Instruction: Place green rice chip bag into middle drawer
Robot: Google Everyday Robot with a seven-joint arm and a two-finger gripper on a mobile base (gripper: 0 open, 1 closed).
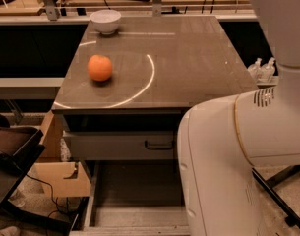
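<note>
My gripper is out of view, somewhere past my bulky white arm [228, 171], which fills the right of the view, so I cannot tell whether it is spread, pressed together or pinching anything. The green rice chip bag shows nowhere either: not on the glossy brown cabinet top [189, 63], where only the round orange fruit [100, 67] and the small white bowl [105, 20] sit well apart, and not in the wide, shallow grey metal middle drawer [139, 195], which stands pulled out with a bare floor below the shut grey drawer front with the dark bar handle [120, 145]. To do this step well, I judge I should bring the bag low over the open floor, clear of that overhanging front and the side walls, and let go only once it is down inside.
</note>
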